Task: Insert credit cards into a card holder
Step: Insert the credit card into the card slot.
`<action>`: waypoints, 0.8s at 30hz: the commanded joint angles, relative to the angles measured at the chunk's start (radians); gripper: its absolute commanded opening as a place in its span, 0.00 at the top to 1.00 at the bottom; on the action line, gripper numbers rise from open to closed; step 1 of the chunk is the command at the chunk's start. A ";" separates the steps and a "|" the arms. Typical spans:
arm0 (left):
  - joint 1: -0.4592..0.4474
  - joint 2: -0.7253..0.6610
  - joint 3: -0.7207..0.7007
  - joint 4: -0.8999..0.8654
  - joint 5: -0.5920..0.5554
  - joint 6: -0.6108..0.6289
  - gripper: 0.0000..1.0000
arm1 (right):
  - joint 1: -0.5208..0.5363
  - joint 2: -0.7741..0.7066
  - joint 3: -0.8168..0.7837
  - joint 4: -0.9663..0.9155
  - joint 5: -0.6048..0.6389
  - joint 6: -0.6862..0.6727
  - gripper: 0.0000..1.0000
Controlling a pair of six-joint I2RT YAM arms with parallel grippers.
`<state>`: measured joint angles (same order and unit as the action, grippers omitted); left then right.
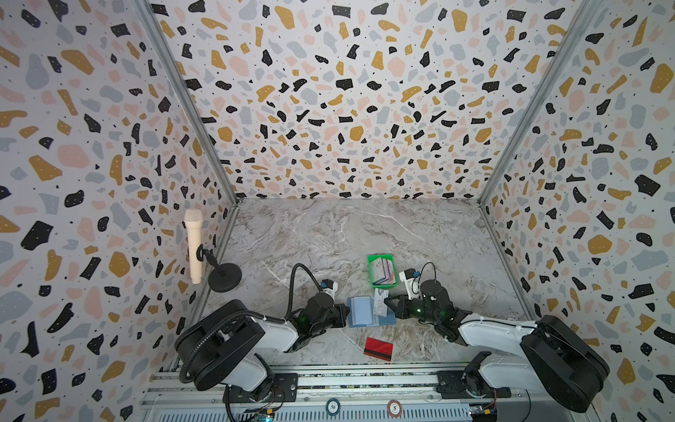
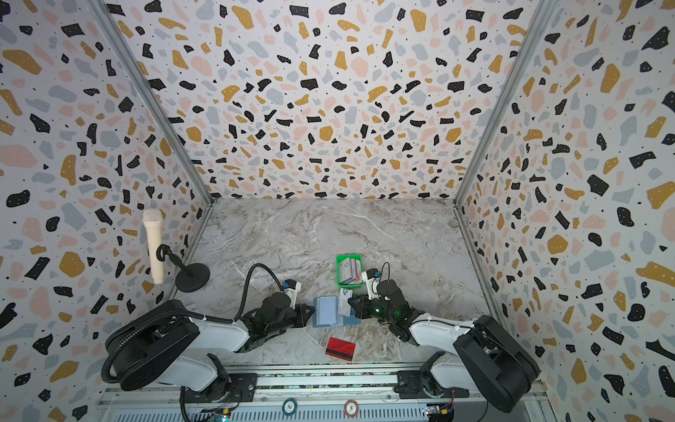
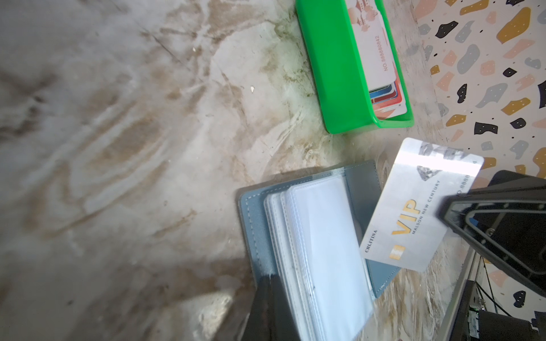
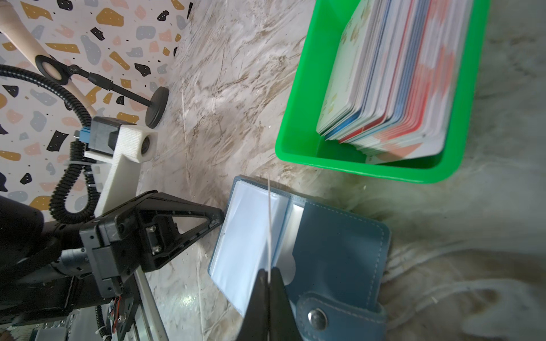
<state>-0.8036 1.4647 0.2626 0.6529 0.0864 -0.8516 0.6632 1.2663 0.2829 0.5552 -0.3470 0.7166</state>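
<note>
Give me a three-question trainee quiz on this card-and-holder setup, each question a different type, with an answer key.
1. True or false: the red striped card lies on the marble tabletop, outside the green tray.
2. Multiple choice: what is the right gripper clamped on? A) the silver VIP card B) the red striped card C) nothing.
3. Fill in: the blue card holder lies ___ (open or shut), with its clear sleeves showing.
Key: 1 true; 2 A; 3 open.
</note>
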 commanded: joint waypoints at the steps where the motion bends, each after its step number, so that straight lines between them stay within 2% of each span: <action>1: -0.005 0.007 0.021 0.015 -0.004 0.015 1.00 | 0.011 -0.009 0.038 0.029 -0.007 -0.002 1.00; 12: -0.004 0.014 0.017 0.030 0.011 0.008 1.00 | 0.030 0.031 0.045 0.044 -0.010 0.024 1.00; 24: -0.004 0.010 0.009 0.043 0.022 -0.007 1.00 | 0.035 0.076 0.020 0.069 -0.027 0.148 1.00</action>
<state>-0.8036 1.4712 0.2626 0.6621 0.0963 -0.8547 0.6907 1.3319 0.2993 0.6025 -0.3542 0.8261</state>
